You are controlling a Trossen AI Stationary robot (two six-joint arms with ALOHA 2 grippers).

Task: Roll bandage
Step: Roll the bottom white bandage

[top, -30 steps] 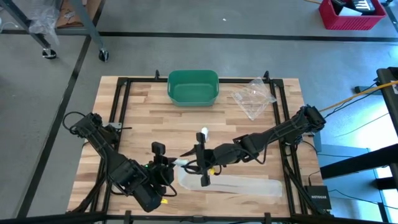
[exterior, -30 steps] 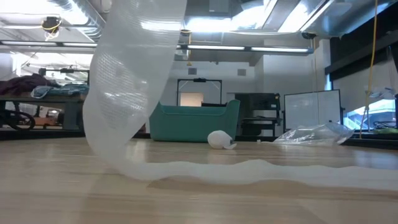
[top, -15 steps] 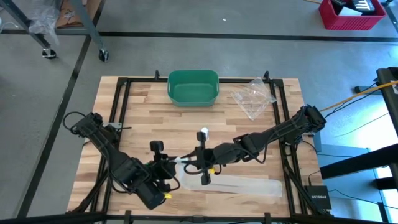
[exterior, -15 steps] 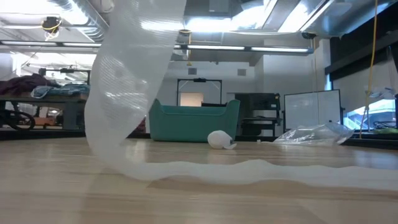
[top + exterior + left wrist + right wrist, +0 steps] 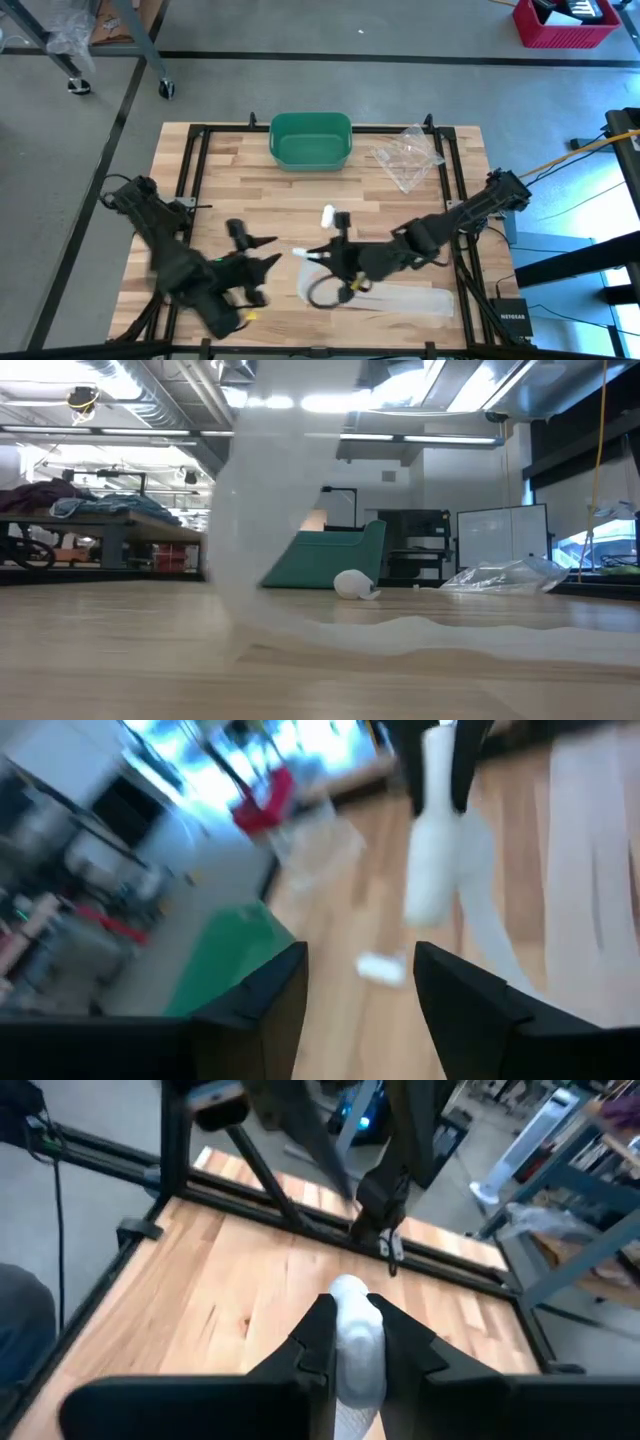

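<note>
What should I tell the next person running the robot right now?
Left gripper: open, empty, pulled back from the bandage.
Right gripper: shut on the bandage, holding one end up off the table.
The rest of the strip lies flat along the near edge.
Green bin and a small white piece sit behind.
Done: one end lifted.
Left: nearly all the rolling.

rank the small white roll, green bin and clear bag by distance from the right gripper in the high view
From the right gripper:
1. small white roll, just beyond it toward the table's middle.
2. green bin, at the far edge.
3. clear bag, at the far right corner.
</note>
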